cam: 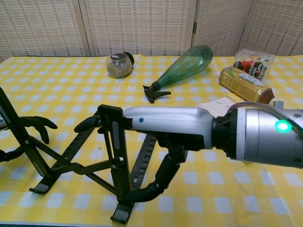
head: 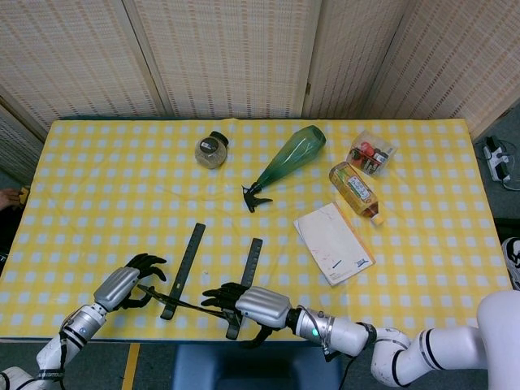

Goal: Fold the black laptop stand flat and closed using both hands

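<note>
Low in the frame, our left hand and right hand each grasp an upright of the black laptop stand, fingers parted, at the desk's near edge.

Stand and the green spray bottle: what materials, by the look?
Laptop stand: matte black, thin rigid slotted bars, probably metal or hard plastic; cannot tell which. Green spray bottle: translucent glossy green plastic, light passing through, with black trigger nozzle.
</note>
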